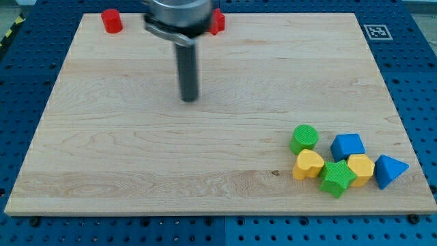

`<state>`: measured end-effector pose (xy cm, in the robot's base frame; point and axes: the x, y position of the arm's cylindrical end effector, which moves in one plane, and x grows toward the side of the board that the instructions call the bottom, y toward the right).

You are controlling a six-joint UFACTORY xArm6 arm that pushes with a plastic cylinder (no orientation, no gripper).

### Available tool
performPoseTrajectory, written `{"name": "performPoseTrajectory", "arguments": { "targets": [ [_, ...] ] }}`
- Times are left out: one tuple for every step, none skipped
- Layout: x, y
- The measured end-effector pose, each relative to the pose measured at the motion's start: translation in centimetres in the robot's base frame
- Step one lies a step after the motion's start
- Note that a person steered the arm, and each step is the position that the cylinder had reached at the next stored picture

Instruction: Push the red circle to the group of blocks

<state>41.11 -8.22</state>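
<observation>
red circle block (112, 21), a short red plastic cylinder: target of this run, sitting at the view's top left near the far edge of the board. entries below run from largest to smallest.

- pale wooden board (136, 157) on a blue perforated bench (416, 82); flat grain surface, suited to sliding.
- dark straight rod, my tip (189, 100) down near the board, in open wood right of and below the red circle, well apart from it. no jaws or hand on this rig, so nothing opens, closes or clamps; contact is by pushing only.
- group of blocks at the view's bottom right, packed touching or nearly so: blue cube block (347, 145), blue triangular block (389, 170), green star block (336, 178), green cylinder (304, 139), yellow heart-like block (308, 165), yellow hexagon-like block (360, 169).
- second red block (218, 22), partly hidden behind the rod's mount; shape unclear.
- black-and-white square marker (377, 31) at the board's top right corner; a pattern, no readable text.

judgement: i would need my tip beyond the circle, on its upper-left side, to drive it diagonally toward the group.
</observation>
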Motion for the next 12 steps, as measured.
{"name": "performPoseTrajectory", "arguments": {
  "targets": [
    [-4.5, -8.6],
    [-9.1, -15.8],
    [-13.9, -21.3],
    [-15.5, -21.9],
    [-17.8, -22.0],
    [-21.6, -22.0],
    [-21.6, -21.8],
    [-21.6, -18.8],
    [-21.6, -15.6],
    [-21.5, -14.9],
    [-20.7, -15.2],
    [-20.3, -15.4]
  ]
}}
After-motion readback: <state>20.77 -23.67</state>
